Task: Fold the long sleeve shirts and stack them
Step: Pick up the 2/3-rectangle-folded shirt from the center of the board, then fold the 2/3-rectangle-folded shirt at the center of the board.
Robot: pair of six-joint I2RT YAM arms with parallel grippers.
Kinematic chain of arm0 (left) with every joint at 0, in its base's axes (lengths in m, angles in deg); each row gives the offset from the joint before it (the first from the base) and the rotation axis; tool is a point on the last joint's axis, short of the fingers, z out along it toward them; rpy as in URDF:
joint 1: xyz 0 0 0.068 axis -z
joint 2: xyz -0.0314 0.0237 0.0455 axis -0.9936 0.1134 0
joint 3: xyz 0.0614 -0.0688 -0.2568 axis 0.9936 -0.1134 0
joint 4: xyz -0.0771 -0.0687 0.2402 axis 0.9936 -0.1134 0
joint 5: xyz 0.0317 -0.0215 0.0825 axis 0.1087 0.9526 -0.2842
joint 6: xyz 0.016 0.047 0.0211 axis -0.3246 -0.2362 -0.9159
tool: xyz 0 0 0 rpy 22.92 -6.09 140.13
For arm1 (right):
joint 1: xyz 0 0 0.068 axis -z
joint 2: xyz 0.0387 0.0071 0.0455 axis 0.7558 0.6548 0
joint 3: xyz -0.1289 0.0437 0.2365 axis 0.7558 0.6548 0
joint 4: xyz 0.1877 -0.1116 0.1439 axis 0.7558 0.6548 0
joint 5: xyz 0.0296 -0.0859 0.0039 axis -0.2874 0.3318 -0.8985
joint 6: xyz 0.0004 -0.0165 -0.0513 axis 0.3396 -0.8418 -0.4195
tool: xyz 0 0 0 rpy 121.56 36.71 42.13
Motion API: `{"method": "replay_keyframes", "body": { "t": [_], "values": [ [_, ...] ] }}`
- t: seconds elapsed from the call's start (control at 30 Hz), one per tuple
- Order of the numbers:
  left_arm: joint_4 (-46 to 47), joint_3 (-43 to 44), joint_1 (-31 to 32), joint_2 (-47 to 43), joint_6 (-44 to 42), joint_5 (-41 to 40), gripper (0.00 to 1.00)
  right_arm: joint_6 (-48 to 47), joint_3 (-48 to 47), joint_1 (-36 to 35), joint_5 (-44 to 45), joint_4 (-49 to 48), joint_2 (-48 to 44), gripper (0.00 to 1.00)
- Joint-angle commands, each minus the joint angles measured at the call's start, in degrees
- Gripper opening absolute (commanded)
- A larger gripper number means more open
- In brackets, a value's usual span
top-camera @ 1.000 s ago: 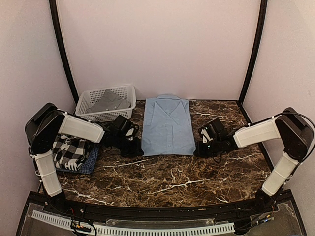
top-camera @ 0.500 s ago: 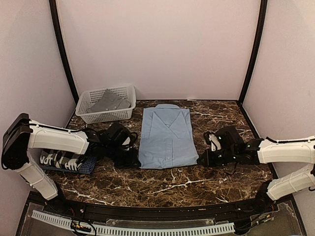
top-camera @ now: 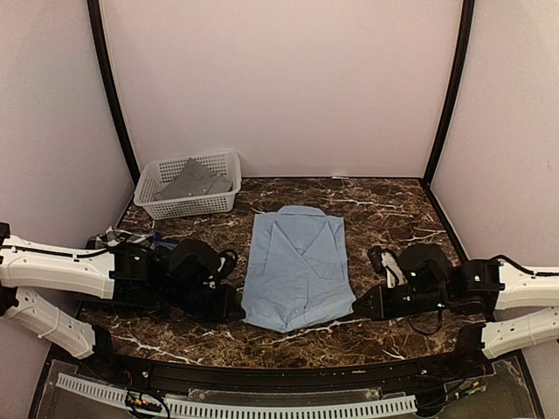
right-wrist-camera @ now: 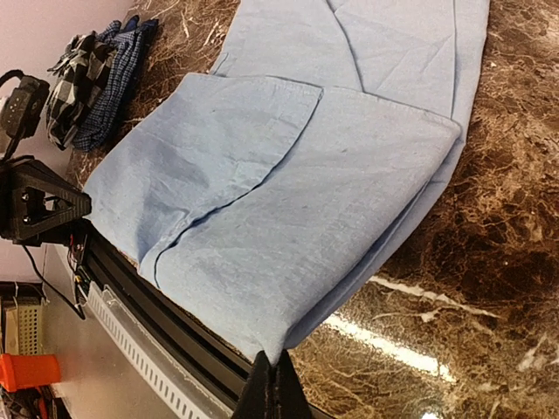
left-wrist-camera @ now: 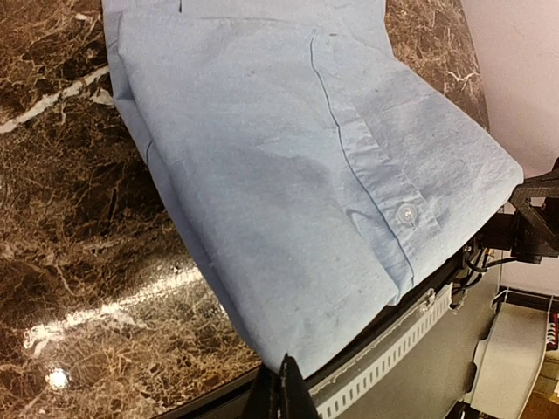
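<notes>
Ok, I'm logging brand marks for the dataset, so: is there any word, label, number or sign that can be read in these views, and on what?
None can be read.
The light blue shirt shows only a plain button and stitching, with no tag in view.
The white basket, the checked shirts and the marble table carry no lettering.

Bare table [top-camera: 393, 218] right of the blue shirt [top-camera: 297, 266], white basket [top-camera: 188, 208] far left — left tool [top-camera: 234, 312], right tool [top-camera: 360, 307] low at the shirt's corners
</notes>
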Motion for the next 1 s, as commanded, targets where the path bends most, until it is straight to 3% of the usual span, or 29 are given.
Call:
{"method": "replay_keyframes", "body": {
  "t": [0.0, 0.07, 0.17, 0.3, 0.43, 0.5, 0.63, 0.77, 0.97],
  "values": [
    [-3.02, 2.69, 0.54, -4.1, 2.11, -2.43, 0.0, 3.86, -6.57, -1.51, 6.01, 4.56, -1.42, 0.0],
    [-3.76, 5.33, -0.04, -3.48, 0.79, -2.45, 0.0, 3.01, -10.06, -1.33, 8.99, 5.91, -0.09, 0.0],
    [-3.67, 9.04, -5.89, -0.72, -3.56, 0.28, 0.0, -1.97, -16.45, 3.62, 9.84, 6.61, 4.51, 0.0],
    [-0.44, 15.19, -17.47, 6.14, -11.36, 8.66, 0.0, -10.43, -21.14, 19.86, -2.68, -3.19, 13.89, 0.0],
    [2.81, 29.41, -27.49, 21.16, -18.62, 15.93, 0.0, -16.13, -27.9, 32.98, -13.27, -11.81, 32.65, 0.0],
    [5.11, 36.84, -31.4, 34.27, -20.6, 18.21, 0.0, -17.56, -32.38, 36.8, -16.03, -15.71, 42.55, 0.0],
    [6.16, 53.73, -35.78, 52.64, -22.59, 19.12, 0.0, -19.14, -44.22, 41.59, -19.94, -17.81, 60.91, 0.0],
    [1.61, 66.48, -36.44, 63.42, -23.62, 17.44, 0.0, -19.95, -53.31, 43.3, -22.3, -15.02, 72.47, 0.0],
    [4.31, 60.37, -35.8, 63.6, -22.51, 18.29, 0.0, -21.4, -47.57, 42.39, -22.27, -15.72, 72.44, 0.0]
  ]
}}
